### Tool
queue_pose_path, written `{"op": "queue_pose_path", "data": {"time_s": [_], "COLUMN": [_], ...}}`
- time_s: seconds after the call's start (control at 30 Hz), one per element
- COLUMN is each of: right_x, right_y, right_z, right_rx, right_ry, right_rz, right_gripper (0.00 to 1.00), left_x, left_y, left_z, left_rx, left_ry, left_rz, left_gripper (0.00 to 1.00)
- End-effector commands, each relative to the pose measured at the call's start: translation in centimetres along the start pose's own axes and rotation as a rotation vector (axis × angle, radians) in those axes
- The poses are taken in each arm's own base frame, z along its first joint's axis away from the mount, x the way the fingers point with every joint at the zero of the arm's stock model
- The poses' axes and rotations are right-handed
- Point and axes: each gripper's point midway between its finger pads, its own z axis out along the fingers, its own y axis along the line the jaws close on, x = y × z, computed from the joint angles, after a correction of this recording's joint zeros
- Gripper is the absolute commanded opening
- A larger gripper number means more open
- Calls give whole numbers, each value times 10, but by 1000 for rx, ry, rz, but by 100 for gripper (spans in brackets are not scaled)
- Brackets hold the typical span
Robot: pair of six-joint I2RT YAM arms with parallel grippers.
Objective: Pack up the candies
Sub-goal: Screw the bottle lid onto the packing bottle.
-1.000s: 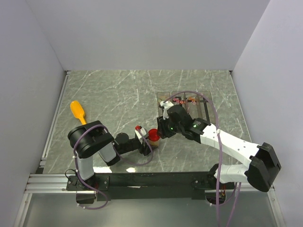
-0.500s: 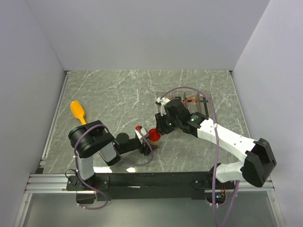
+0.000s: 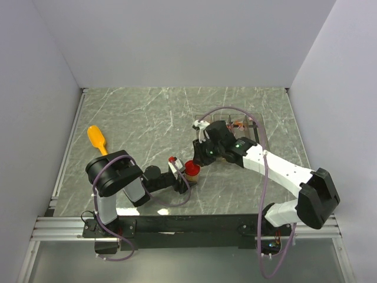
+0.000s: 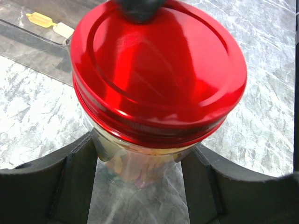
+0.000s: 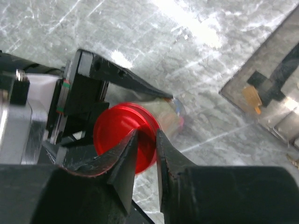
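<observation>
- R arm shifted slightly left since a sec ago; R claw (image 5: 146, 134) narrow, empty, tips just over red lid (image 4: 159, 70).
- L claw (image 4: 140, 154) clamps glass jar (image 4: 154, 164), candies (image 4: 122, 164) inside.

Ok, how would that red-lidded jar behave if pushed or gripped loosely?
Probably rigid and slippery: the jar looks clear and smooth, and could slide in the left gripper. The red lid overhangs the body, so a high push might tip it; being round, it would likely roll.
</observation>
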Motion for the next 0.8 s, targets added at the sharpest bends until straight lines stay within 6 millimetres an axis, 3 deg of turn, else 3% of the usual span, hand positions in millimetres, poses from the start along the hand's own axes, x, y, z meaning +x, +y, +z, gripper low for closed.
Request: {"op": "queue_pose_path", "data": {"time_s": [0.0,0.17,0.33,0.43,0.63,0.77], "right_x": [19,50,68,61,7,-26], "right_y": [10,28,38,31,3,-3], "right_z": [-14,-25,-35,-40,-44,-34], "right_rx": [-37,-47,-72,-32,31,13], "right_ry": [24,64,96,80,-16,-31], "right_rz": [29,67,125,116,64,8], "right_gripper": [28,26,27,29,40,47], "left_x": [-81,-81,-80,-80,-80,-79], "left_y": [-1,1,1,0,0,0], "left_z": [-1,-1,0,-1,-1,0], "left_rx": [-10,-24,-19,-17,-12,-9], "left_ry": [-346,-345,-341,-343,-342,-340], "left_rz": [98,92,89,87,87,85], "left_gripper": [48,48,49,49,49,49]}}
